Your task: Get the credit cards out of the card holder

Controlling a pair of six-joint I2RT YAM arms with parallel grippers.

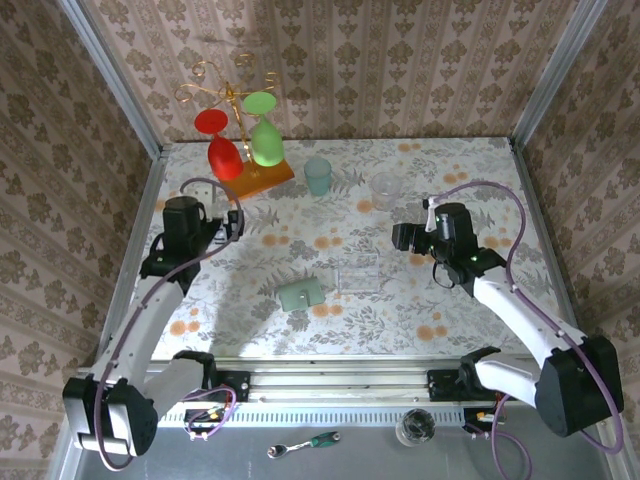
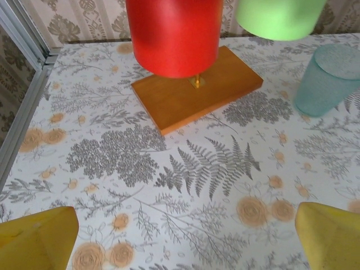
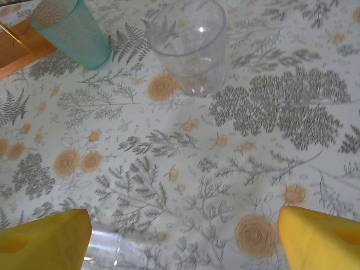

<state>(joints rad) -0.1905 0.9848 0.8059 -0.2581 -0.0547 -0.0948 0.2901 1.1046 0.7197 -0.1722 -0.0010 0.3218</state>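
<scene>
Hovering above the table [image 1: 470, 180], the right hand [image 1: 400, 238] is shown with its yellow fingers [image 3: 45, 239] set wide apart and nothing held between them. The left hand [image 1: 235, 222] is likewise spread open and empty, raised over the far left of the table.

Item, task object: the card holder [image 1: 300, 294], pale grey-green, is laid flat near the front middle of the table, between the two hands and well apart from both. No hand is in contact with it. The credit cards are judged to be not yet drawn out.

Step in hand, as judged: the approach, before any grasp. For the next move, one hand would have to be brought down to pin or open the holder, and the other lined up on a card edge.

Item, containers:
- clear box [image 1: 358, 275], just beside the holder on its right; contents cannot be told.
- clear cup [image 3: 188, 45], upright, apparently empty.
- teal cup [image 3: 70, 31], upright near the clear cup; contents cannot be told.
- red glass [image 2: 171, 34] and green glass [image 2: 278, 17], hung mouth-down over a wooden base [image 2: 197, 93].
</scene>
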